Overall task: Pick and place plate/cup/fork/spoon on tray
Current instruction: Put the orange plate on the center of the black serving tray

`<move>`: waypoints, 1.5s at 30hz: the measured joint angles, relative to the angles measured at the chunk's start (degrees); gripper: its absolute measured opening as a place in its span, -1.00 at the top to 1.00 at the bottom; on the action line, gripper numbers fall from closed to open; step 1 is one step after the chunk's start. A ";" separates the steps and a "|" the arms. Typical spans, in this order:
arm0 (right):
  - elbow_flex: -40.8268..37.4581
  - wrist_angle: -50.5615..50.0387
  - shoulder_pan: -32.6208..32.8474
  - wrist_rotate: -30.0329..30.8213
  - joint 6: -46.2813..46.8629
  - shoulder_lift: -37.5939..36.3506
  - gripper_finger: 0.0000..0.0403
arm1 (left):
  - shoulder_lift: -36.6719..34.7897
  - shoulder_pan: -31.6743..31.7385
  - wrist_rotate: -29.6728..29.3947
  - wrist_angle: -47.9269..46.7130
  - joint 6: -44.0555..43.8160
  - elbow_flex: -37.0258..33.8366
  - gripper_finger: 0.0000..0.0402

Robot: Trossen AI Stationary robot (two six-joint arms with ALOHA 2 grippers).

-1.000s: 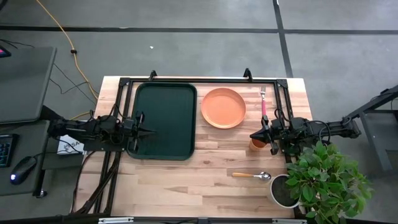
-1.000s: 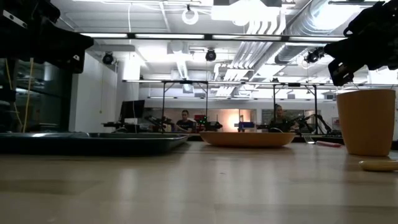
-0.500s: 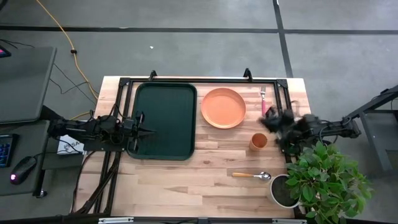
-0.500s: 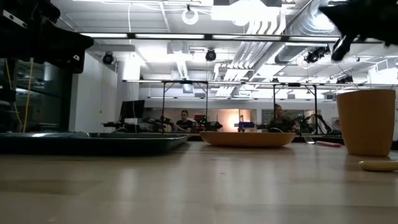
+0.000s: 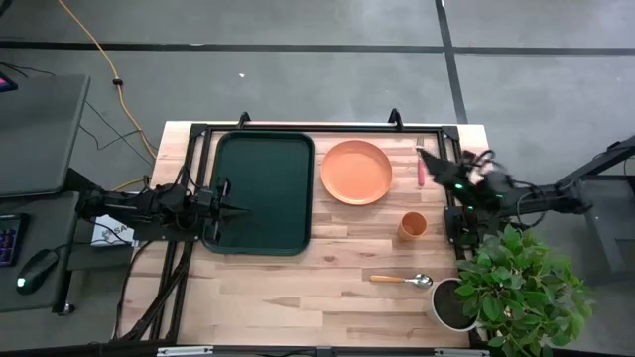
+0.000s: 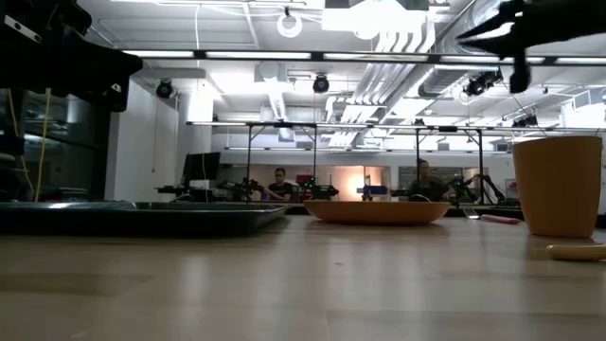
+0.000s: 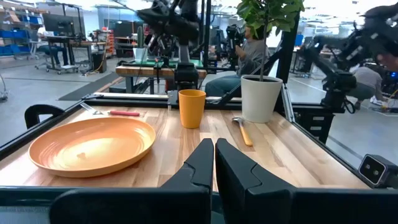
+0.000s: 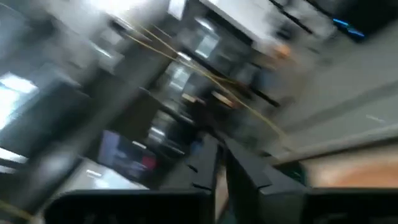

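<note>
The dark green tray (image 5: 264, 191) lies at the table's left, with the orange plate (image 5: 355, 172) to its right. The orange cup (image 5: 412, 225) stands upright on the table near the plate. The pink-handled fork (image 5: 420, 167) lies at the far right. The spoon (image 5: 402, 281) lies near the front edge. My right gripper (image 5: 423, 152) is shut and empty, raised high above the fork's far end; it also shows in the low view (image 6: 466, 38). My left gripper (image 5: 238, 210) is shut and empty, over the tray's left part (image 7: 214, 147).
A grey pot with a green plant (image 5: 496, 288) stands at the table's front right corner, close to the spoon and under my right arm. A black frame (image 5: 298, 127) runs along the table's far and side edges. Bare wood lies between tray and spoon.
My right gripper has gone up from beside the cup and toward the table's far edge, ending over the fork, and has tipped upward. The cup stays upright where it was. My left arm has kept still.
</note>
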 joint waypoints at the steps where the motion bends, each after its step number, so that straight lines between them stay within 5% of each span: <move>1: 2.42 -3.50 -1.19 -0.10 2.68 4.35 0.76 | -0.02 0.00 0.00 0.00 0.00 -0.02 0.98; 8: 16.65 -38.72 -13.25 -9.92 24.84 32.02 0.24 | 0.00 0.00 0.00 -0.02 0.00 0.00 0.98; 12: 21.55 -52.32 -19.14 -21.36 34.49 43.52 0.03 | 0.00 0.02 0.02 -0.02 0.00 0.00 0.98; 21: 23.77 -48.14 -22.64 -25.76 32.63 57.87 -0.07 | -0.02 0.01 0.01 0.00 0.00 0.00 0.98; 35: 23.74 -42.10 -27.31 -25.94 26.05 65.68 -0.06 | 0.00 0.00 0.00 0.00 0.00 0.00 0.98; 41: 23.69 -41.88 -28.72 -25.77 23.59 66.54 0.11 | -0.02 0.02 0.00 0.00 0.00 0.00 0.98; 45: 23.69 -42.04 -29.89 -25.55 20.95 66.54 0.40 | -0.01 0.00 0.01 0.00 0.00 -0.01 0.98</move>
